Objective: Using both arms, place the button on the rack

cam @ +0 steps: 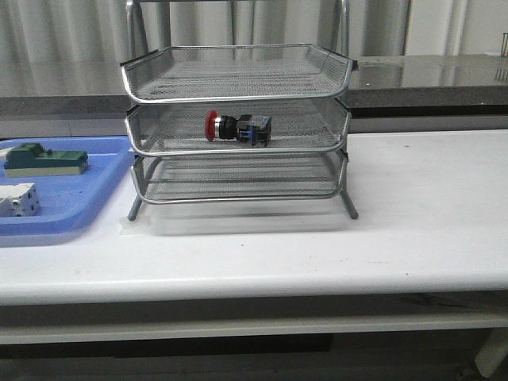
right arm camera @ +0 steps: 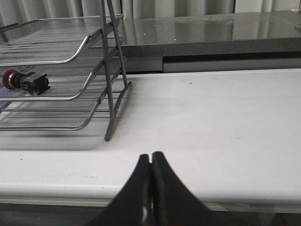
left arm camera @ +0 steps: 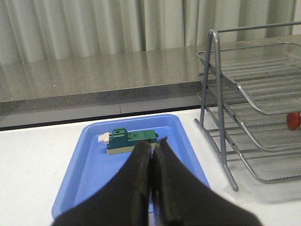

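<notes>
The button (cam: pixel 237 127), with red head, black body and blue rear block, lies on its side in the middle tier of the silver wire-mesh rack (cam: pixel 238 99). It also shows in the right wrist view (right arm camera: pixel 26 81), and its red head shows in the left wrist view (left arm camera: pixel 293 120). The rack stands on the white table and shows in the left wrist view (left arm camera: pixel 254 94) and the right wrist view (right arm camera: pixel 56 56). My left gripper (left arm camera: pixel 152 141) is shut and empty in front of the blue tray. My right gripper (right arm camera: pixel 151 156) is shut and empty in front of the table's front edge, to the right of the rack. Neither arm shows in the front view.
A flat blue tray (cam: pixel 71 214) lies left of the rack and holds a green block component (cam: pixel 44 160) and a white block component (cam: pixel 17 200). The tray (left arm camera: pixel 89 179) and green block (left arm camera: pixel 129 140) show in the left wrist view. A grey counter (cam: pixel 444 79) runs behind the table.
</notes>
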You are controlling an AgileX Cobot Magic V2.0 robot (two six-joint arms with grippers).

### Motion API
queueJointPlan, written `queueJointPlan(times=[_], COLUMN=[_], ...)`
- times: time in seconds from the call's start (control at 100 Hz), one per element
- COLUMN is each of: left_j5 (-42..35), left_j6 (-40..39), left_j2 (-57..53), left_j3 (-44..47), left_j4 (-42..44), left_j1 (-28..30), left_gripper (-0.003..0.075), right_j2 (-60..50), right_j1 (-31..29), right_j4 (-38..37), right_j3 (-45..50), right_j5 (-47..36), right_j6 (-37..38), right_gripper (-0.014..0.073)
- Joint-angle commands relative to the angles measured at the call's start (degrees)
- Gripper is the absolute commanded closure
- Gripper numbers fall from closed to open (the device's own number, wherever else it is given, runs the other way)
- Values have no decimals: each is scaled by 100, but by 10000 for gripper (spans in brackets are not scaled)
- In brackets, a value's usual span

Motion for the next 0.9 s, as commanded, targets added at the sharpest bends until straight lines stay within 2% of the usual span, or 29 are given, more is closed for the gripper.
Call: queueJointPlan(times=[0.0,0.24,0.43,0.53,0.66,0.89], left_j5=[-142,1036,1494,1752,1751,1245], left_j6=[-493,-916,-2231,-2608,-2632,-2645], left_j2=[-207,-1192,-2126,-2533,-2618,-2628], left_j3=[-61,190,478,592,738,1083], left_j4=[423,1000,2091,2372,2372,2353], left_j1=[33,271,471,471,471,471], left_gripper=[741,741,741,741,741,741], right_j2=[-102,-102,-102,-102,-102,-102], right_j1=[-43,-43,-43,-43,-43,-43], right_j4=[-54,-54,-54,-54,-54,-54], right_j3=[-93,-93,-93,-93,-93,-93], right_j5=[-483,-483,-483,-483,-483,-477], right_j6=[-16,-16,-16,-16,-16,-16], right_gripper=[650,650,650,650,650,650])
